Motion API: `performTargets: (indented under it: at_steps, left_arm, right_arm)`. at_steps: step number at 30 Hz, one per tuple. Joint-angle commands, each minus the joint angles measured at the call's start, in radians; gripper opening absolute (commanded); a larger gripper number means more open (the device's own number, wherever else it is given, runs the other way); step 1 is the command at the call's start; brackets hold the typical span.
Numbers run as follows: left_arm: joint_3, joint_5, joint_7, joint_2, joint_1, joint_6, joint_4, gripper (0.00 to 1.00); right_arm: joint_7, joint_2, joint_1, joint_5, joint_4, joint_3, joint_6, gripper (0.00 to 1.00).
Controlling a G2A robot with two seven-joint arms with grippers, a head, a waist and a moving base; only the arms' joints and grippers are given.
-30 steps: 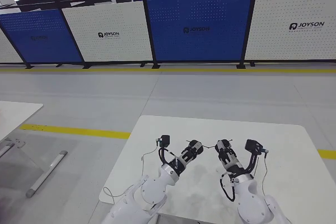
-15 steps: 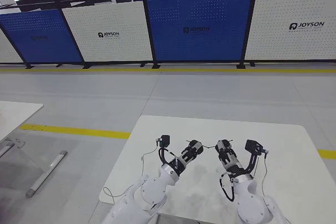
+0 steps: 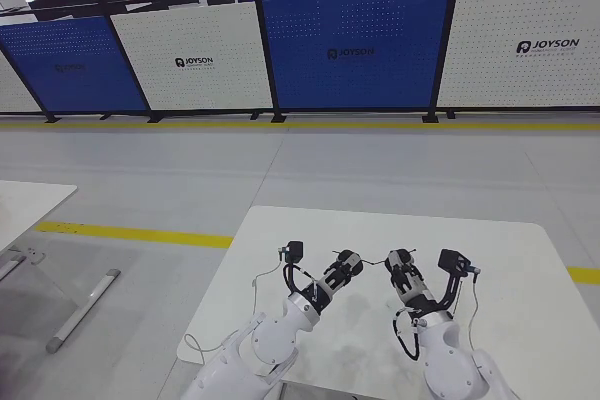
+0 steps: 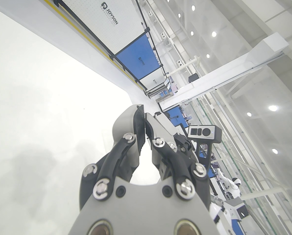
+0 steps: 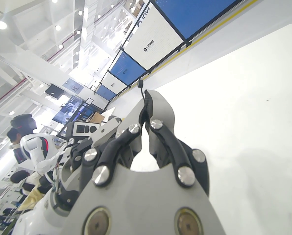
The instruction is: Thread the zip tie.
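Jaws on both grippers are staying just where they were a moment ago, and you are seeing nothing move. Your right gripper (image 5: 146, 95) is pressing its jaws together on the thin black zip tie (image 5: 140, 84). The tie's small head is poking out past the fingertips. Your left gripper (image 4: 144, 121) is keeping its jaws together too, but you cannot tell if it is pinching the tie.

From above, you are seeing the two grippers hanging close together over the white table (image 3: 500, 240), tips facing each other. A thin dark line is running between them.

Farther out, a yellow line (image 3: 130, 235) is crossing the grey floor. Blue and white panels (image 3: 355, 60) are standing at the back, each showing a small logo and a word.
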Motion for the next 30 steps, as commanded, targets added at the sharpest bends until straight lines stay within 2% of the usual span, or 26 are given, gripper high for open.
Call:
performTargets:
  at_steps: [1,19,30]
  left_arm:
    - [0.000,0.000,0.000,0.000,0.000,0.000,0.000,0.00]
    - [0.000,0.000,0.000,0.000,0.000,0.000,0.000,0.00]
    - [0.000,0.000,0.000,0.000,0.000,0.000,0.000,0.00]
  right_arm:
    - [-0.002,0.000,-0.002,0.002,-0.002,0.002,-0.001,0.00]
    - [0.019,-0.009,0.020,-0.004,0.026,-0.015,0.005,0.00]
    - [0.012,-0.009,0.007,-0.008,0.013,0.003,0.002,0.00]
